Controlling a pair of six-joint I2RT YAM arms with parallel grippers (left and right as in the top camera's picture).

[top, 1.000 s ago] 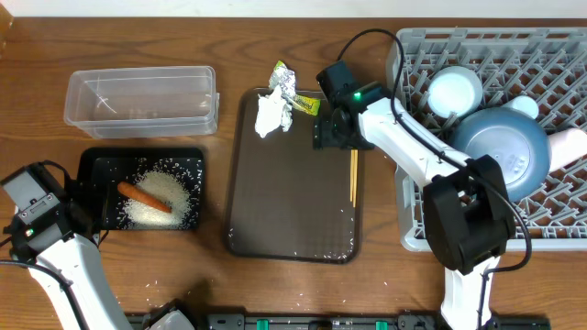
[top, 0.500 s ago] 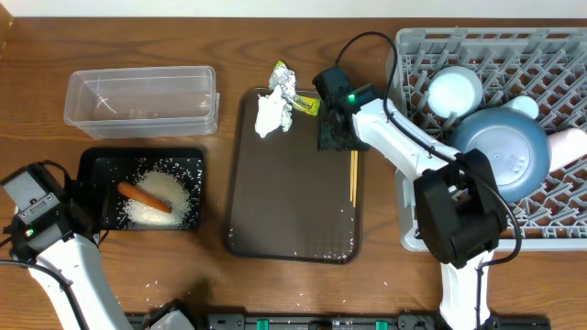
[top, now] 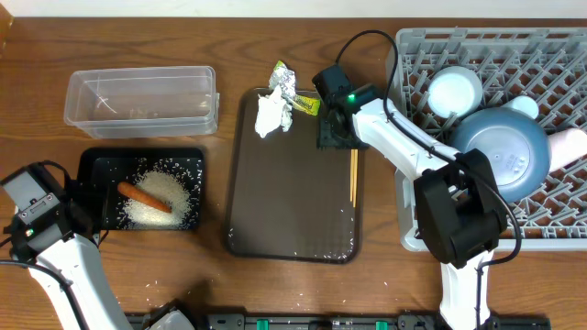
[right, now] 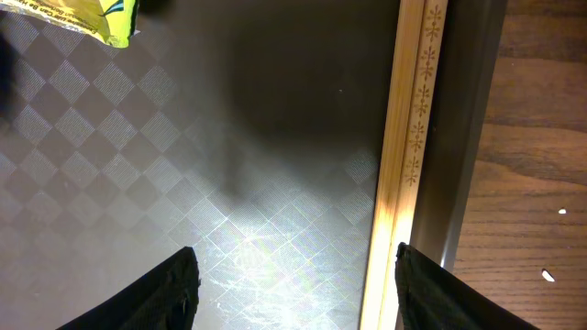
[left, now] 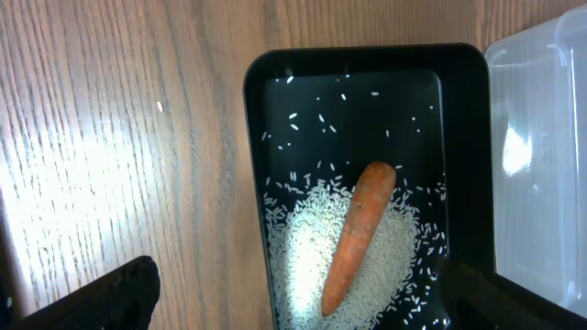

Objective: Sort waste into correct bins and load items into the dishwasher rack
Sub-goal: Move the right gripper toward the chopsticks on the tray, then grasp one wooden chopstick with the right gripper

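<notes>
White rice [left: 303, 247] and an orange carrot [left: 358, 234] lie in the black tray [left: 257, 137], beside the clear tub [left: 537, 137]. My left gripper [left: 298, 307] hangs open above the tray's near end. My right gripper [right: 298, 298] is open low over the brown serving tray [right: 229, 137]. The wooden chopsticks [right: 408, 156] lie just inside its right finger [right: 459, 293]. The yellow-green packet [right: 92, 18] lies ahead on the left. In the overhead view the tissue [top: 272, 115] and foil [top: 282, 76] lie at the tray's far edge. The grey rack [top: 550, 46] holds the large blue bowl [top: 500, 147], a small light-blue bowl [top: 456, 92] and a whitish cup [top: 569, 147].
The clear tub [top: 142, 99] stands behind the black tray [top: 92, 170] at the left. Loose rice grains lie on the wooden table near the serving tray's front edge [top: 289, 257] and in front of the black tray. The rack's left wall stands close to my right arm.
The right wrist shifted slightly left over the serving tray's right side, then held still. The left arm has not moved.
</notes>
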